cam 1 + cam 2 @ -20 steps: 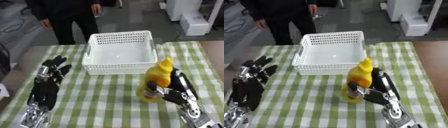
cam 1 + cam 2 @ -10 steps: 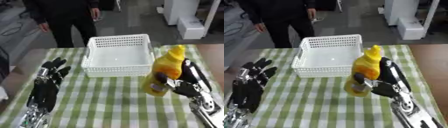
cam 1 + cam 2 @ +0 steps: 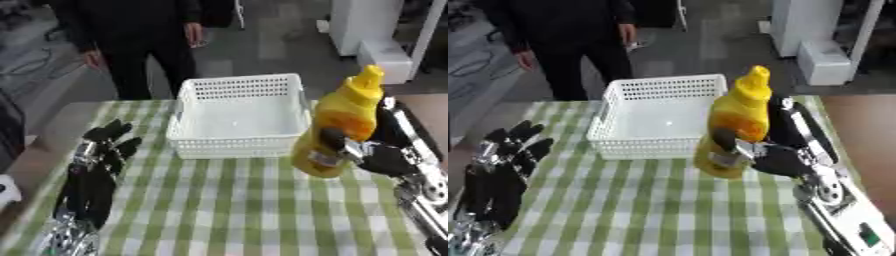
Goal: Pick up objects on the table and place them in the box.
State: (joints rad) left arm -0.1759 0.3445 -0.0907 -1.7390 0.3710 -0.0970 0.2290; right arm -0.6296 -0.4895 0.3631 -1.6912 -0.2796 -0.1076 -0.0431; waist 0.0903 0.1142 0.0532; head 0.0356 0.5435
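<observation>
- Your right hand (image 3: 385, 150) has its thumb and fingers wrapped around a yellow squeeze bottle (image 3: 341, 125), holding it clear of the green-checked tablecloth (image 3: 245, 210).
- The bottle is tilted, nozzle leaning up and to the right; it sits just beside the right front corner of the white mesh basket (image 3: 238, 116).
- The basket interior shows only its white floor.
- Your left hand (image 3: 98, 165) hovers at the lower left over the cloth, fingers straight and spread, well apart from the basket.
</observation>
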